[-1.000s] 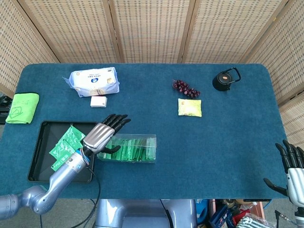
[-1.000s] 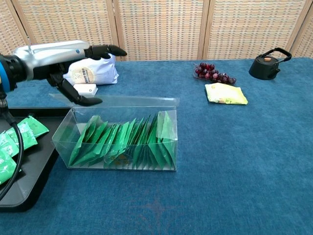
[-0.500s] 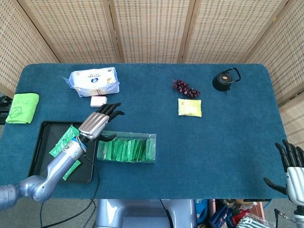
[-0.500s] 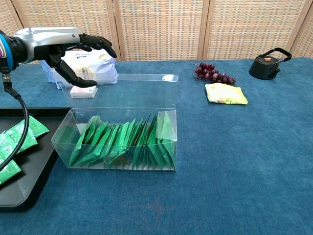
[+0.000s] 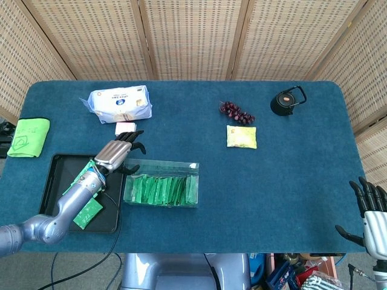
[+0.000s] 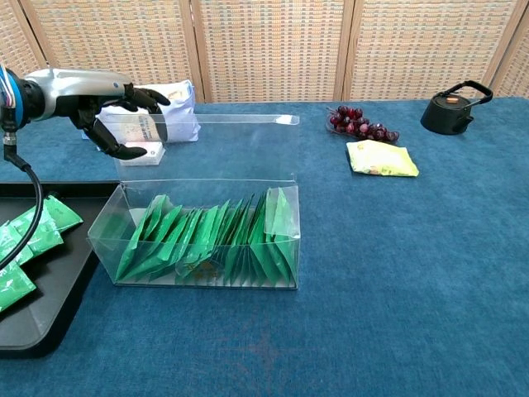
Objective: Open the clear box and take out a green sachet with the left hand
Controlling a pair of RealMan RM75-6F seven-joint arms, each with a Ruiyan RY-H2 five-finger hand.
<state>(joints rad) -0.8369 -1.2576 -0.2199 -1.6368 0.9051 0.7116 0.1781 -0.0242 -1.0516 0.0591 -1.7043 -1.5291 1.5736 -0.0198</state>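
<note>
The clear box [image 6: 198, 248] stands just right of the black tray [image 5: 51, 193], packed with upright green sachets [image 6: 207, 240]. Its lid [image 6: 223, 149] stands raised behind the box, leaning back. My left hand [image 6: 116, 112] is at the lid's left end, fingers over its top edge and thumb below, holding it. In the head view the left hand [image 5: 118, 154] sits by the box's [image 5: 160, 188] back left corner. Loose green sachets [image 5: 87, 212] lie on the tray. My right hand [image 5: 370, 211] hangs off the table's front right corner, fingers spread, holding nothing.
A white wipes pack [image 5: 120, 104] and a small white box [image 5: 125, 128] lie just behind my left hand. Grapes [image 5: 236, 112], a yellow packet [image 5: 241, 136] and a black teapot [image 5: 287, 101] are at the back right. A green cloth [image 5: 28, 137] lies at the far left.
The lid has swung from partly raised to standing upright. My left hand moved back and left with it. The right hand stayed put.
</note>
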